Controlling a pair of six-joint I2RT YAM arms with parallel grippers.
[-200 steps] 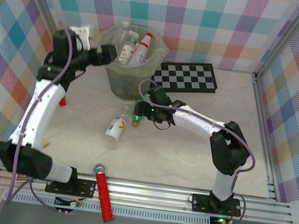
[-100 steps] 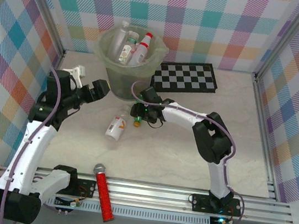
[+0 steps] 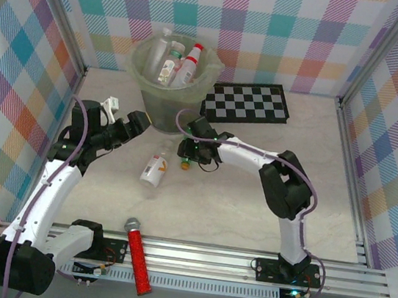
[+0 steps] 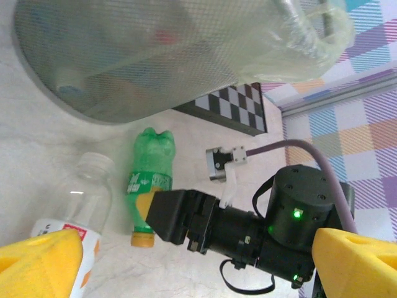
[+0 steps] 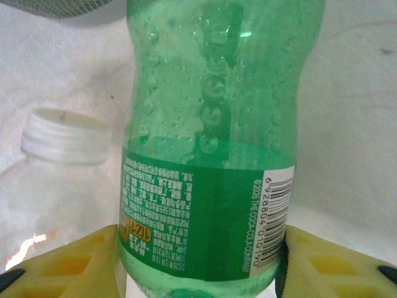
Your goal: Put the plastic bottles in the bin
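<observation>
The pale, marble-patterned table (image 3: 252, 193) carried a translucent bin (image 3: 161, 110) standing upright at the back. A chequered board (image 3: 250, 102) lay flat just right of it. In front, a green bottle (image 4: 149, 171) and a clear bottle (image 3: 154, 170) lay side by side.

— What colours am I looking at?
— You've got a green bottle (image 5: 211, 124) with a white barcode patch, and a clear bottle (image 5: 62, 186) capped white.
— And farther off?
— Your bin (image 3: 163, 111) is pale green, the board (image 3: 250, 101) chequered black and white, the walls (image 3: 290, 28) pastel plaid.
</observation>
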